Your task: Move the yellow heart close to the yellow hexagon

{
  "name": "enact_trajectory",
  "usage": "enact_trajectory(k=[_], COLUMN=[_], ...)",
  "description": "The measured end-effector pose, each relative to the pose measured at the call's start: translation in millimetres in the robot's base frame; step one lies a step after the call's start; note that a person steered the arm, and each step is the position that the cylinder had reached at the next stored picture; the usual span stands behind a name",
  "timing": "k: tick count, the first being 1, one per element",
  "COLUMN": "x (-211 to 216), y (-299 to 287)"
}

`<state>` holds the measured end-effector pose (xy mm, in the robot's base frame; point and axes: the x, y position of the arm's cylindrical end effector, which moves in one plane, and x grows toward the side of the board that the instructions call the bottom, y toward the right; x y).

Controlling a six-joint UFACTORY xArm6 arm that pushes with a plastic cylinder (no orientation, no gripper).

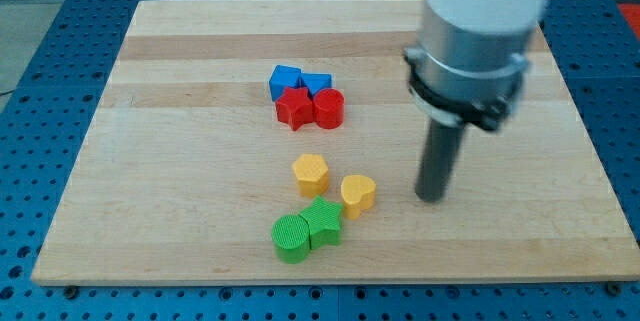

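Yellow heart (358, 194) lies flat just beside yellow hexagon (310, 173).

- Two blue blocks: one cube (285, 81), one smaller piece (317, 84) of unclear shape.
- Two red blocks: one star (294, 108), one cylinder (329, 108).
- Two yellow blocks: one hexagon (310, 174), one heart (358, 194).
- Two green blocks: one star (322, 221), one cylinder (292, 237).
- One wooden board (180, 191).
- One rod, my tip (430, 197).
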<state>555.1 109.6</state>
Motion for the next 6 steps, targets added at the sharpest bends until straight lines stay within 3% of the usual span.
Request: enact_trajectory(k=[1,5,6], x=[36.6,-1.5,-2.6], y=[-9.0,-86.4,-73.7])
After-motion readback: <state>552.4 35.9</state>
